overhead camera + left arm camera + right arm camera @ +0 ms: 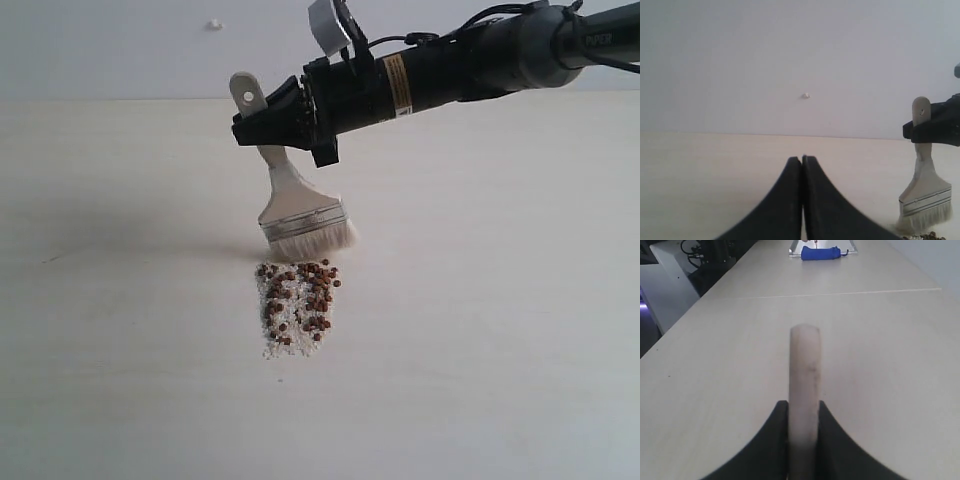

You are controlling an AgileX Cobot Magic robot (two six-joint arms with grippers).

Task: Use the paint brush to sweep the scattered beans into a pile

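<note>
The paint brush [296, 205] hangs tilted in my right gripper [258, 126], which is shut on its pale wooden handle [804, 385] just below the hole at the end. Its whitish bristles [312, 240] rest on the table right behind the beans [300, 300], reddish-brown and mingled with whitish grains in one narrow pile about as wide as the bristles. From the left wrist view the paint brush [926, 192] shows at the side, with a few beans [927, 236] at the frame's edge. My left gripper [802, 158] is shut and empty, high over the table; it does not show in the exterior view.
The pale wooden table [480, 330] spreads wide on all sides of the pile. A blue object [821, 253] lies on a light tray at the table's far end. Dark equipment [705, 260] stands off the table's side. A small white knob [214, 24] sits on the wall.
</note>
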